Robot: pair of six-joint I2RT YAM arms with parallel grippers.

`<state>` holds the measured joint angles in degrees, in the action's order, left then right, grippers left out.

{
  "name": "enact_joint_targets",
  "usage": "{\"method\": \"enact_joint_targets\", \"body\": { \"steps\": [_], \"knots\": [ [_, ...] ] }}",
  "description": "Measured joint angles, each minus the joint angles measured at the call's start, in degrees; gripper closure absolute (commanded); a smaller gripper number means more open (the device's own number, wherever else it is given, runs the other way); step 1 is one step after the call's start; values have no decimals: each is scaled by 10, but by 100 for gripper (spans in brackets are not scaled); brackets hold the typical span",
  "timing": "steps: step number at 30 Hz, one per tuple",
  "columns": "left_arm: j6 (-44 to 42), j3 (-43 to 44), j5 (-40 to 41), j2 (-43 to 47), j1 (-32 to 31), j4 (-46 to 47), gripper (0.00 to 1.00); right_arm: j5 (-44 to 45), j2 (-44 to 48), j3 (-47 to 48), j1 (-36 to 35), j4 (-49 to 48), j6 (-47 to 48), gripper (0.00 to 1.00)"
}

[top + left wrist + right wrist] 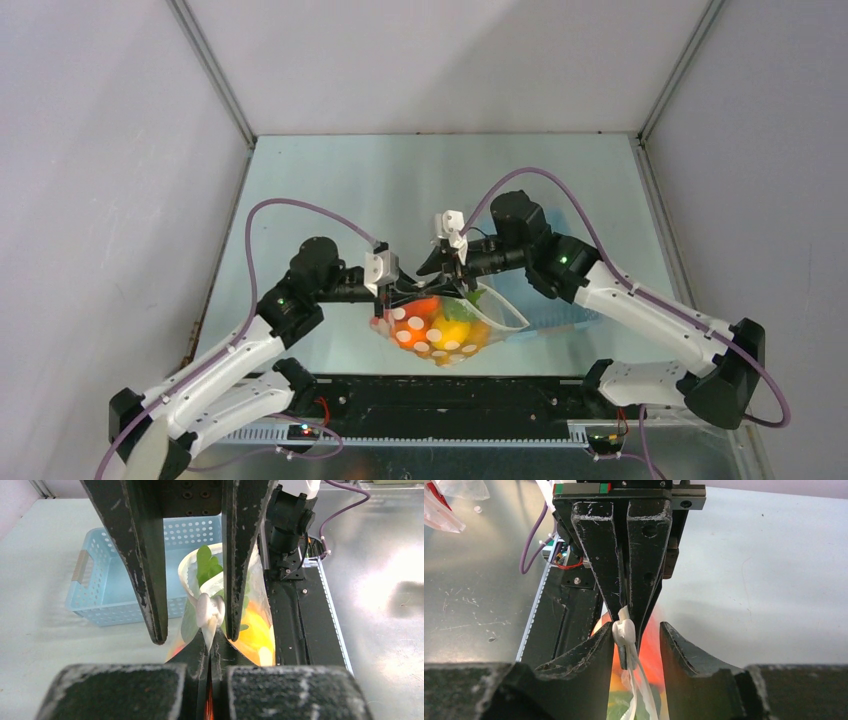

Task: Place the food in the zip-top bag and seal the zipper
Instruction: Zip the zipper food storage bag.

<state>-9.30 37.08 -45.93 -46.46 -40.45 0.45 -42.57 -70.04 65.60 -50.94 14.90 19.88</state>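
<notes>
Clear dotted zip-top bag (440,338) held up between both arms near tabletop (400,180) front edge, food (448,330) inside, mouth upward. Left jaws pressed together on zipper (641,695) end; right jaws spread, straddling slider (624,632) just beside them — not pinching yet. Zipper long axis left-to-right, unsealed stretch toward right arm — probably clamp slider, then drag rightward along strip.

I count one zip-top bag (405,325), one zipper (639,685) carrying one white slider (624,632), and one light blue basket (115,580) at the bag's three o'clock. The food (452,332) inside is too jumbled to count. My left fingers (596,555) and right fingers (145,570) make two pairs.
</notes>
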Motion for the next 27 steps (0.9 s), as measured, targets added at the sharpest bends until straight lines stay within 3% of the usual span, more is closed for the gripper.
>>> {"method": "enact_joint_targets", "body": {
  "steps": [14,15,18,20,27],
  "knots": [
    [-13,0,0,3,0,-7,100,10,26,-19,-3,-18,-9,59],
    [-12,0,0,3,0,-7,100,9,26,-19,-4,-20,-10,62],
    [-12,0,0,3,0,-7,100,9,26,-19,-6,-34,-13,88],
    [-12,0,3,3,0,-8,100,7,26,-19,-8,-39,-18,95],
    [7,0,19,15,-2,-7,100,12,26,-20,-10,-44,-19,97]
  ]
}}
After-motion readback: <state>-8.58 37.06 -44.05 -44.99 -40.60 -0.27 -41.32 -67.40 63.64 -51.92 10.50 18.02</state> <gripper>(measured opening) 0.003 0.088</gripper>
